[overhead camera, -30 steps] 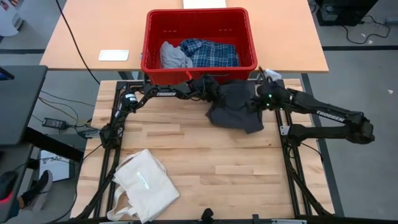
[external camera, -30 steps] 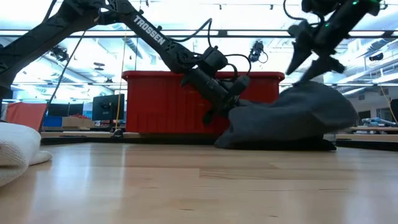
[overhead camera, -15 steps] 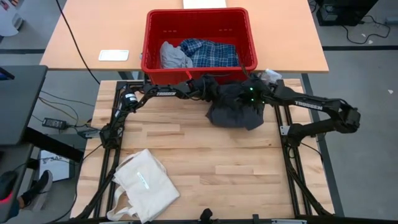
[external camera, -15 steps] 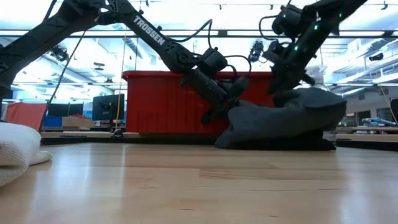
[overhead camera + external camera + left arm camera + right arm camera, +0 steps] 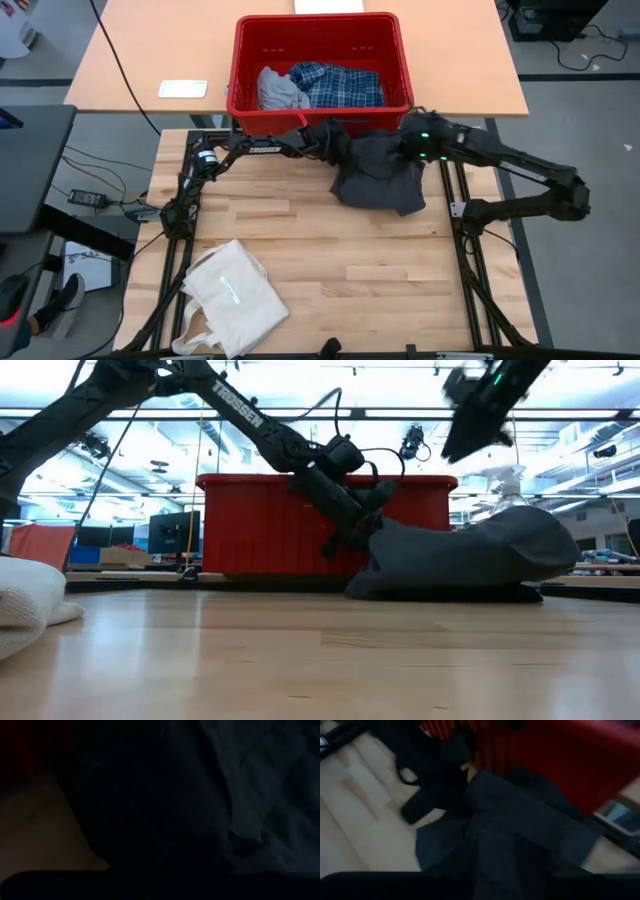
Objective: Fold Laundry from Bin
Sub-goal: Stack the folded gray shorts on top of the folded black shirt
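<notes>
1. High view, from the jaws outward: the left gripper (image 5: 338,146) presses into the left edge of a dark grey top (image 5: 378,172); whether its jaws pinch the cloth or only lie against it cannot be told, as fabric hides them.
2. Low view: the right gripper (image 5: 470,422) hangs in the air above the crumpled garment, clear of the cloth and holding nothing; the spread of its jaws cannot be made out.
3. Dark grey top: heaped on the far part of the wooden desk (image 5: 330,260), just in front of the red bin (image 5: 320,105), with the left gripper at its left edge and the right gripper over its far right corner.
4. Red bin: standing on a second desk beyond, with a light grey piece (image 5: 278,90) and a blue-and-white plaid shirt (image 5: 338,85) lying side by side inside.
5. Cream tote bag (image 5: 233,295): flat at the near left corner, well apart from the garment.
</notes>
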`<state>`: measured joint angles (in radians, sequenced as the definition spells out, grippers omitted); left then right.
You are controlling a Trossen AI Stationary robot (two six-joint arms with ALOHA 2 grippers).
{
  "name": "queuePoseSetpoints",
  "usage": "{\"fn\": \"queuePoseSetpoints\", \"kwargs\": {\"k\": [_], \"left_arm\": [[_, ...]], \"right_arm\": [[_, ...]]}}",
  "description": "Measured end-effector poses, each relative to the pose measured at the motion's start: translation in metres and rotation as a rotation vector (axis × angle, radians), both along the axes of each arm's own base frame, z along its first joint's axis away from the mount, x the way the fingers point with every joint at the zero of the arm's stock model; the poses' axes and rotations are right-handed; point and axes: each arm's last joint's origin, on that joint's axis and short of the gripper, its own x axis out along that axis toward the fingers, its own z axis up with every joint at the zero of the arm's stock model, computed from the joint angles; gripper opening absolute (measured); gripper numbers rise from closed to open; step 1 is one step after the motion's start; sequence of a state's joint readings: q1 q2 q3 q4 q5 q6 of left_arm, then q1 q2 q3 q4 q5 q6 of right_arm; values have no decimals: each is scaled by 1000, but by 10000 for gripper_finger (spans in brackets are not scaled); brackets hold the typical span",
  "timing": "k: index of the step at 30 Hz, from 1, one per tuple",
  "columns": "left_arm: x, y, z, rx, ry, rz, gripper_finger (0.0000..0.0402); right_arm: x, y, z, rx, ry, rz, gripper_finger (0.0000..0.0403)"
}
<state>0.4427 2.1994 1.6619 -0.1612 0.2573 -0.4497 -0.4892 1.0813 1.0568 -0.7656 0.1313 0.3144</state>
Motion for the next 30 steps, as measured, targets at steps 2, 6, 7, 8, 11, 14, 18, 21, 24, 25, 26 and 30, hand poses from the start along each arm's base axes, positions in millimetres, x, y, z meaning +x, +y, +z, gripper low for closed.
{"fn": "queuePoseSetpoints", "kwargs": {"k": [2,6,7,8,11,14,18,21,24,25,26,30], "left_arm": [[-5,-1,13,18,1,-15,105],[-15,-3,40,74,-8,-34,105],[-17,-3,44,81,-9,-37,105],[-18,-4,50,91,-18,-38,105],[-24,-5,65,117,-28,-34,105],[-31,-5,79,132,-44,-25,105],[-44,-6,100,152,-50,-27,105],[-55,-8,116,165,-55,-31,105],[-69,-11,143,239,-101,-34,105],[-75,-10,153,264,-114,-31,105],[-81,-9,161,283,-120,-20,105],[-99,-5,176,316,-122,14,105]], "right_arm": [[12,-12,-24,40,-2,17,112],[36,-32,-68,32,-51,11,79],[40,-36,-78,27,-50,11,70],[44,-40,-91,29,-31,9,59],[55,-50,-120,33,6,11,26],[62,-57,-148,60,90,8,7],[63,-58,-171,136,157,-34,9],[60,-45,-174,191,193,-52,5],[55,-20,-167,250,180,-41,7],[53,-13,-163,267,172,-31,7],[52,-6,-158,273,161,-24,7],[45,9,-130,267,79,25,11]]}}
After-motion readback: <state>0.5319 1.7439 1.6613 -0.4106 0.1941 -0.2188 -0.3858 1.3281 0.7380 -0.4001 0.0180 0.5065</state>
